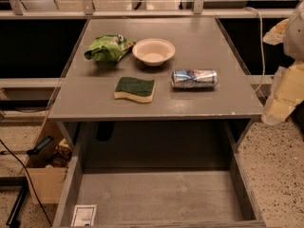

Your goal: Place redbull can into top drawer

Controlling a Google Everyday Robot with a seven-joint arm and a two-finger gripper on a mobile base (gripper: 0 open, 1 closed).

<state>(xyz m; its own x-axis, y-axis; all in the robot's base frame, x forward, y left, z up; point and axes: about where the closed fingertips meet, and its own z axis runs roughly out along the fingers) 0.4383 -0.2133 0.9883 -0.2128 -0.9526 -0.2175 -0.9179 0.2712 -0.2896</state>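
The redbull can [194, 78], silver and blue, lies on its side on the grey tabletop [209, 42], right of centre and a little back from the front edge. The top drawer [69, 184] is pulled out below the tabletop, with nothing inside and a white label sticker [84, 215] in its front left corner. My gripper [278, 103], a pale yellowish shape on the arm, hangs at the right edge of the view. It is beside the table's right front corner, apart from the can and holding nothing that I can see.
A green and yellow sponge [135, 89] lies left of the can. A white bowl [153, 51] and a green chip bag [108, 47] sit further back. A cardboard box [45, 175] with tools and cables stands on the floor at left. A white cable [261, 42] runs along the right.
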